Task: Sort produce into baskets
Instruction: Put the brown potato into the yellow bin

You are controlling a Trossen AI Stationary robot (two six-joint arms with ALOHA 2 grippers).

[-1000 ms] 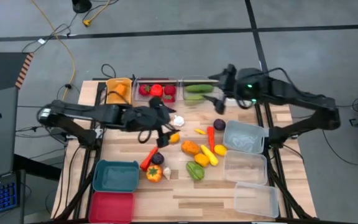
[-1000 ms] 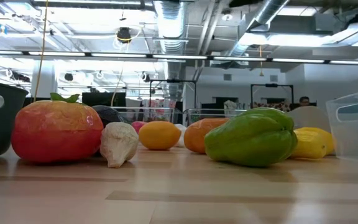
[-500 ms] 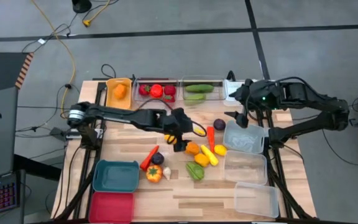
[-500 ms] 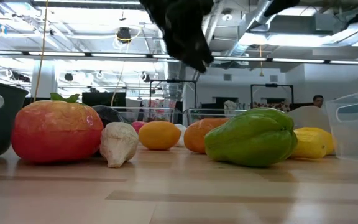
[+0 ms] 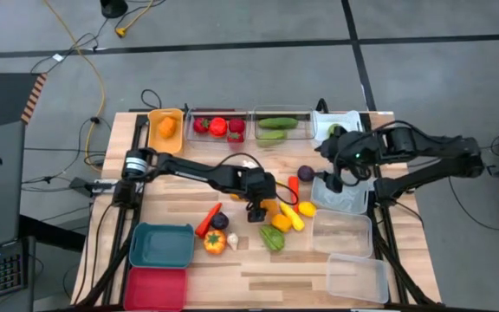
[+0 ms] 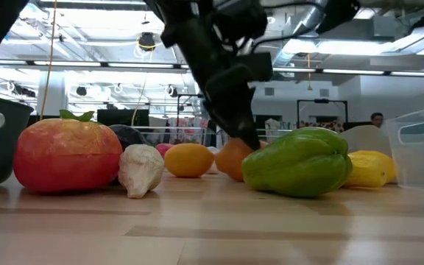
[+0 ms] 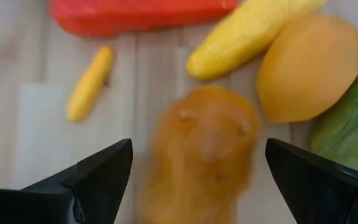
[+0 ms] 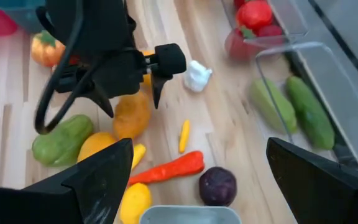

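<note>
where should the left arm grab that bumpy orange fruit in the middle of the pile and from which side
Probably across its narrow middle, coming straight down. The orange fruit lies flat on the table, and the left pincer is open with a finger on either side of it. A lemon and a yellow squash crowd its far end, so low sideways approaches look blocked.

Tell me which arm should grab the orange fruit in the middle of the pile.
Left. The left gripper hangs open right over the orange fruit, a finger on either side. The right gripper is open too, but off by the clear bin, with a red pepper in between.
</note>
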